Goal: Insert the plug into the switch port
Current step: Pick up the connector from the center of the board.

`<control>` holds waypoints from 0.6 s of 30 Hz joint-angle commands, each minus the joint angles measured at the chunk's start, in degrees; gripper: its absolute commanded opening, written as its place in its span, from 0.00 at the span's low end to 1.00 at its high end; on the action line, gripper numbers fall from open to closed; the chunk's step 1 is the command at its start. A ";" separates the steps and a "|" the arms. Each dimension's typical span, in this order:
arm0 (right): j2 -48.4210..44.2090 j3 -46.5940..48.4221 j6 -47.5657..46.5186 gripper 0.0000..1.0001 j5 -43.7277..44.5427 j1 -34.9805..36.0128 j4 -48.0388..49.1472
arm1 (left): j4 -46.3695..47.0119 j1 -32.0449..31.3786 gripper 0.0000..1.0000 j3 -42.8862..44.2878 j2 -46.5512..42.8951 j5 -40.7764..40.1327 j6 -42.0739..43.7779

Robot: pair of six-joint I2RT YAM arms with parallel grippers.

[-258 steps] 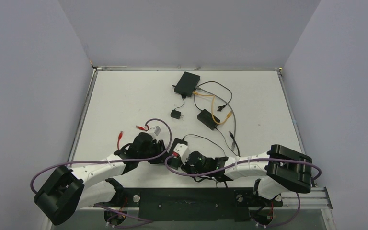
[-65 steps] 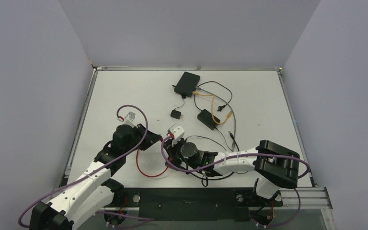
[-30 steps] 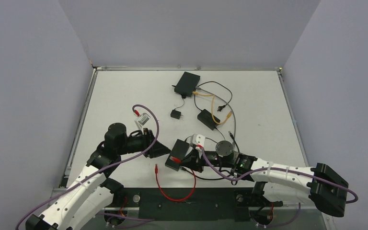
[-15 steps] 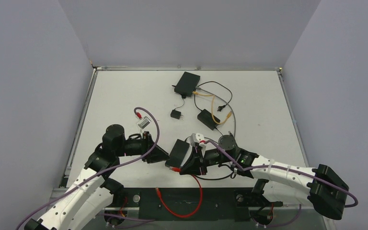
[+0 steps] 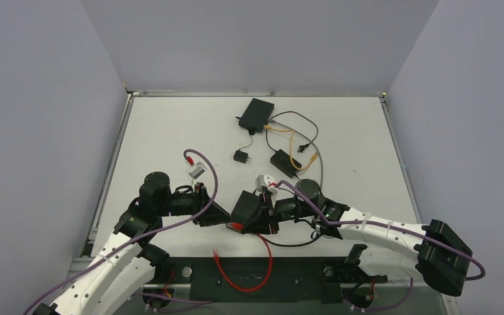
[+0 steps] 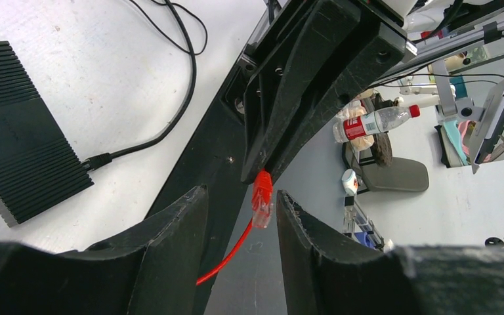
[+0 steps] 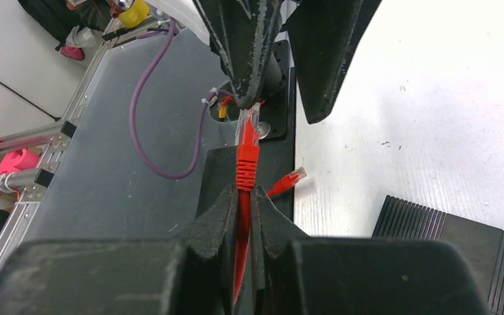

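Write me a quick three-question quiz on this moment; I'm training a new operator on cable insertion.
1. True or false: the right hand is shut on the red cable just behind its plug.
2. The left hand is: A) open, straddling the plug; B) shut, holding nothing; C) out of view.
3. Short answer: is the plug in the ribbed black switch yet?
Key: 1 true; 2 A; 3 no, it hangs between the two hands.
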 commanded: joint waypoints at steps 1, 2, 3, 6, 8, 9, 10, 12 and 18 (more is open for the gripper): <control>1.19 2.64 1.02 0.00 0.55 -0.57 5.47 | 0.64 -0.29 0.40 2.83 -1.01 1.54 1.04; 1.57 2.65 1.35 0.00 0.65 -0.67 5.84 | 0.76 -0.29 0.40 2.75 -1.15 1.69 0.90; 1.75 2.43 1.88 0.00 0.61 -0.86 6.78 | 0.83 -0.34 0.39 2.73 -1.23 1.78 0.89; 2.19 2.15 3.22 0.00 0.81 -1.35 8.30 | 0.79 -0.37 0.38 2.64 -1.72 2.17 0.80; 2.61 2.04 3.84 0.00 0.85 -1.57 9.04 | 0.49 -0.38 0.37 2.63 -2.07 1.90 0.78; 2.75 2.04 4.08 0.00 0.79 -1.61 9.60 | 0.43 -0.38 0.37 2.52 -2.18 1.89 0.79; 3.08 1.99 4.61 0.00 0.75 -1.75 10.24 | 0.48 -0.38 0.37 2.49 -2.34 1.92 0.75; 3.43 2.01 5.08 0.00 0.52 -1.74 10.67 | 0.51 -0.38 0.37 2.42 -2.48 1.94 0.75; 4.00 2.26 5.17 0.00 -0.05 -1.74 11.04 | 0.81 -0.38 0.35 2.22 -2.23 2.00 0.71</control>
